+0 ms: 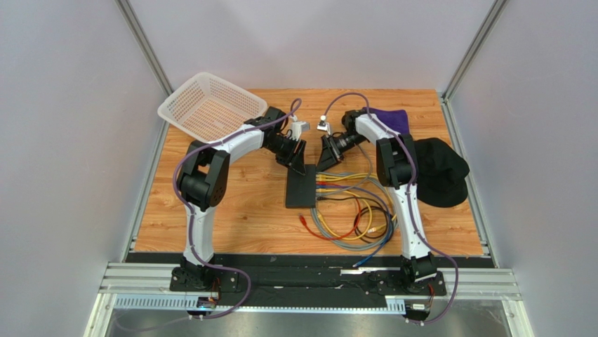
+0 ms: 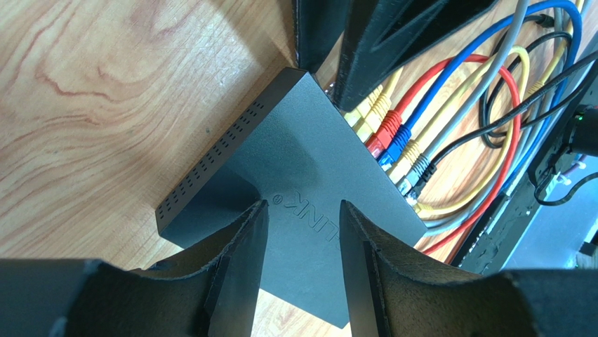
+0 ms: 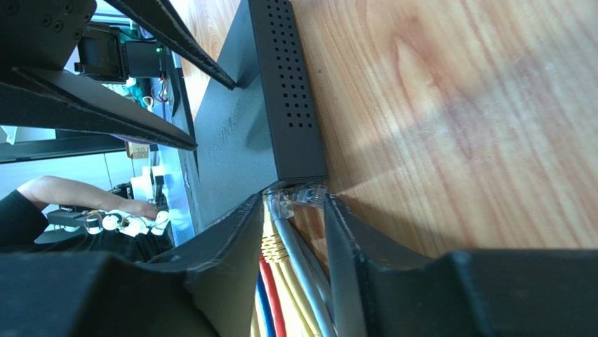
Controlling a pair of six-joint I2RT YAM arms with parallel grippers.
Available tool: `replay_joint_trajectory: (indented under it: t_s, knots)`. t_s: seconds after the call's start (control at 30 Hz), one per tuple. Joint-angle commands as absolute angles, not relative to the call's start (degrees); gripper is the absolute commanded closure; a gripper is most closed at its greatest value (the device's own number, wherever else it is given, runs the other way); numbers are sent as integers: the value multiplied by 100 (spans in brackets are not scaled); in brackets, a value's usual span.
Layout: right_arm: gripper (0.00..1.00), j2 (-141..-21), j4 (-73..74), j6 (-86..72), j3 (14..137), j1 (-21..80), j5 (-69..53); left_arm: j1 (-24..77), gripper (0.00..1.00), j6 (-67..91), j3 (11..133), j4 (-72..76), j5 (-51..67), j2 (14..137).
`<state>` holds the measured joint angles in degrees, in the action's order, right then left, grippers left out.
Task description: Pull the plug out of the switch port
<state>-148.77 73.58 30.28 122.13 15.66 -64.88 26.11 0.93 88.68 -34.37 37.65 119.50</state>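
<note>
Wood table (image 1: 246,210), arms (image 1: 231,144) angled inward: left claw (image 2: 303,205) agape over switch (image 2: 302,147), right claw (image 3: 293,200) agape astride plug (image 3: 309,191).

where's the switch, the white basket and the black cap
switch (image 1: 302,189): top external view, middle of its flat black top
white basket (image 1: 210,107): top external view, bare mesh floor
black cap (image 1: 441,170): top external view, middle of its crown
</note>
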Motion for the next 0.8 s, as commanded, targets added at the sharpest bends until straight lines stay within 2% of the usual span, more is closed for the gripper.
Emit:
replay_joint_trajectory:
  t_s: [0.0, 0.2, 0.23, 0.33, 0.5, 0.53, 0.57, 0.6, 0.63, 0.73, 0.77]
  knots:
    - [62, -15073, 7778, 3129, 12340, 1767, -6504, 2707, 47, -97, 8763, -3586, 3305, 12375]
    - [81, -15117, 7778, 3068, 12392, 1828, -6399, 2707, 47, -97, 8763, -3577, 3313, 12384]
    - [88, -15135, 7778, 3059, 12401, 1837, -6390, 2707, 46, -88, 8763, -3577, 3313, 12366]
    - [97, -15152, 7787, 3032, 12419, 1828, -6390, 2707, 46, -105, 8763, -3577, 3296, 12366]
    - [100, -15144, 7796, 3067, 12428, 1784, -6486, 2707, 46, -123, 8763, -3577, 3322, 12384]
    - [100, -15144, 7839, 3102, 12428, 1784, -6495, 2707, 46, -132, 8780, -3595, 3314, 12384]
    - [95, -15117, 7866, 3137, 12428, 1775, -6495, 2707, 46, -132, 8772, -3586, 3322, 12384]
    - [87, -15100, 7901, 3225, 12436, 1775, -6495, 2707, 46, -141, 8771, -3595, 3322, 12375]
    - [73, -15082, 7997, 3278, 12437, 1784, -6513, 2707, 47, -141, 8763, -3595, 3322, 12375]
    - [57, -15126, 8234, 3480, 12506, 1767, -6583, 2707, 45, -167, 8763, -3595, 3331, 12375]
    - [56, -15152, 8296, 3524, 12542, 1767, -6609, 2707, 45, -158, 8763, -3595, 3322, 12366]
